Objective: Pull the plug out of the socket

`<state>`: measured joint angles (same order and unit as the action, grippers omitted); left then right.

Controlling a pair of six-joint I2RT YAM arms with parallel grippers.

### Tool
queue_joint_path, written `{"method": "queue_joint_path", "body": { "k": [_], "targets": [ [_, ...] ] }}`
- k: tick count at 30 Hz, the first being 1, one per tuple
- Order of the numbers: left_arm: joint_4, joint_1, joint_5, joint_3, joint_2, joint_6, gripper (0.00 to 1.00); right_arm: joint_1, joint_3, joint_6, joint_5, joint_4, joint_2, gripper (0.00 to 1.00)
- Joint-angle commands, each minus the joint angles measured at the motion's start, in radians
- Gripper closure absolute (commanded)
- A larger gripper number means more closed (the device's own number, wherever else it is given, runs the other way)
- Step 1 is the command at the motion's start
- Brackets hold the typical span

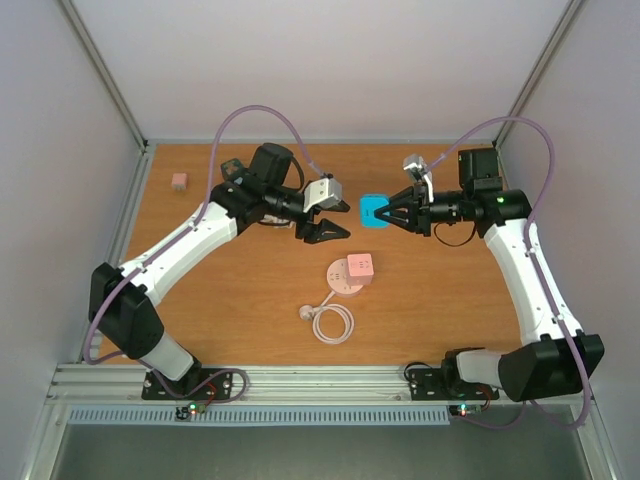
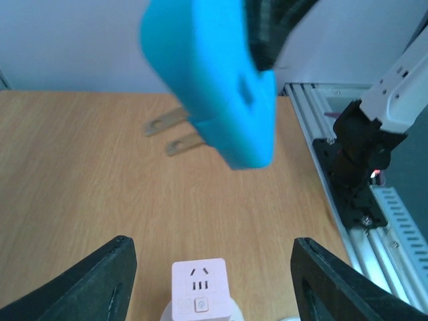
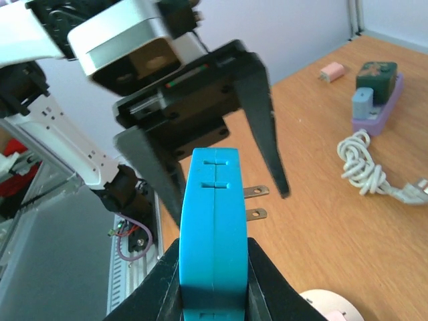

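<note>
My right gripper (image 1: 388, 212) is shut on a blue plug (image 1: 372, 209), held flat between its fingers (image 3: 150, 294) above the table. The plug (image 3: 214, 221) shows two bare metal prongs (image 3: 255, 202) that sit in nothing; in the left wrist view the plug (image 2: 214, 87) hangs above the wood. A pink socket cube (image 1: 359, 267) stands on a round white base (image 1: 343, 277) mid-table. My left gripper (image 1: 325, 232) hovers just left of the plug, open, jaws wide. The pink socket (image 2: 199, 286) lies below, between its fingers (image 2: 100, 281), untouched.
A coiled white cable (image 1: 332, 322) lies in front of the round base. A small pink block (image 1: 179, 181) sits at the far left. A purple strip (image 3: 374, 93) with plugs in it and a second white cable (image 3: 364, 167) lie beyond the left arm.
</note>
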<state>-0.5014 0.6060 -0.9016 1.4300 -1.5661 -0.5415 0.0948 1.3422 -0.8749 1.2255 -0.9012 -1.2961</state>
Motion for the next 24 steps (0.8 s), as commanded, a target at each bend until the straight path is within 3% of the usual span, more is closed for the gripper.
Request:
{"method": "queue_joint_path", "body": {
  "k": [1, 8, 16, 19, 24],
  "targets": [
    [0.087, -0.003, -0.045, 0.024, 0.014, 0.116, 0.38, 0.046, 0.037, -0.036, 0.002, 0.051, 0.049, 0.97],
    [0.142, -0.002, -0.084, 0.027, 0.056, 0.141, 0.53, 0.132, 0.055, -0.033, -0.052, 0.069, 0.066, 0.98],
    [0.138, -0.001, -0.164, 0.046, 0.076, 0.127, 0.61, 0.177, 0.045, -0.005, -0.097, 0.107, 0.064, 0.98],
    [0.096, 0.0, -0.174, 0.054, 0.075, 0.104, 0.61, 0.177, 0.047, -0.002, -0.11, 0.114, 0.061, 0.98],
    [-0.034, -0.02, -0.149, 0.05, 0.086, -0.009, 0.52, 0.177, 0.062, -0.021, -0.124, 0.109, 0.068, 0.99]
  ]
}}
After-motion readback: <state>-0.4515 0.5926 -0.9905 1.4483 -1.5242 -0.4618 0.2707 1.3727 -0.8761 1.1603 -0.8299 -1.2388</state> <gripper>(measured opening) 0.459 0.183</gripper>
